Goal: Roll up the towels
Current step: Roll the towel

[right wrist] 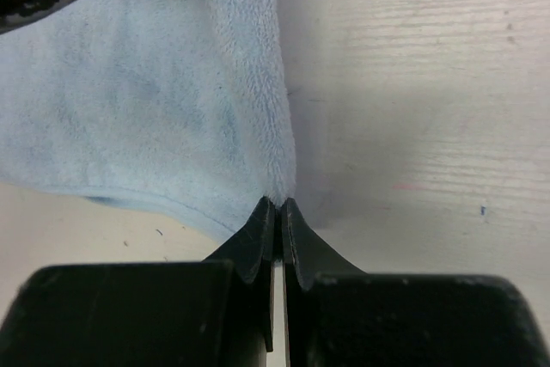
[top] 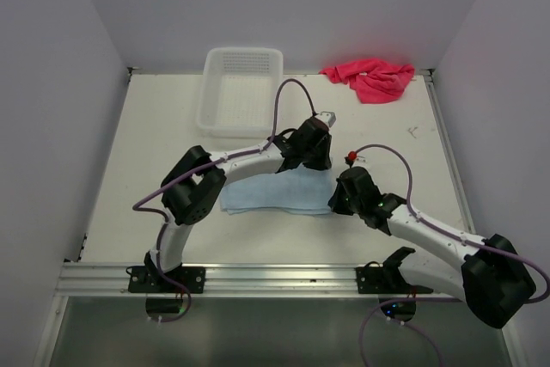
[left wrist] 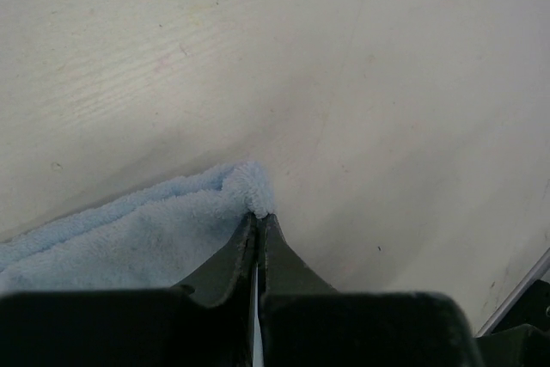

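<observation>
A light blue towel (top: 273, 192) lies flat at the table's middle, between my two arms. My left gripper (left wrist: 259, 214) is shut on the towel's far right corner (left wrist: 247, 185). The right gripper (right wrist: 280, 204) pinches its near right corner (right wrist: 273, 180), jaws shut on the cloth. In the top view the left gripper (top: 316, 154) and the right gripper (top: 337, 198) sit close together at the towel's right end. The pink-red towel (top: 371, 76) lies crumpled at the far right of the table, away from both grippers.
A white mesh basket (top: 241, 92) stands at the back, left of centre, just beyond the left arm. Grey walls close in the table on three sides. A metal rail (top: 258, 279) runs along the near edge.
</observation>
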You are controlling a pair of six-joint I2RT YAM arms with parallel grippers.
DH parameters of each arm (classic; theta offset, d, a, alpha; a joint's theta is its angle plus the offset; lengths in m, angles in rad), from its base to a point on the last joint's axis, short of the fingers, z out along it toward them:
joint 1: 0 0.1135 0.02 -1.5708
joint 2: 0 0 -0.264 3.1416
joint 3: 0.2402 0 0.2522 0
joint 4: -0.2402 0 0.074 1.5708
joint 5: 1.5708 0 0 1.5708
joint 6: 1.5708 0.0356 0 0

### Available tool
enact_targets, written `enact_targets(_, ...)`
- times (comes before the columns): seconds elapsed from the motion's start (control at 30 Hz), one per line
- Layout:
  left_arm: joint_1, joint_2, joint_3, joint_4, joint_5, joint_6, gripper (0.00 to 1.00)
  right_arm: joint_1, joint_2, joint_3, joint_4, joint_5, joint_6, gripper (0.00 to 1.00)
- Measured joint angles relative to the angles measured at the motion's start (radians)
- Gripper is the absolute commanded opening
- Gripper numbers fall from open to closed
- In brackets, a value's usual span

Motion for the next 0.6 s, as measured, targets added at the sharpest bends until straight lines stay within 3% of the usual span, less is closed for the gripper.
enact_targets(0.23, 0.013, 0.0, -0.031, 0.075, 0.058, -0.002, 0.0, 0.039, -0.023, 0.079, -0.151, 0.108, -0.029, 0.0)
enact_targets(0.6, 0.067, 0.0, -0.035, 0.105, 0.173, 0.038, 0.0, 0.06, 0.02, 0.135, -0.165, 0.129, -0.063, 0.0)
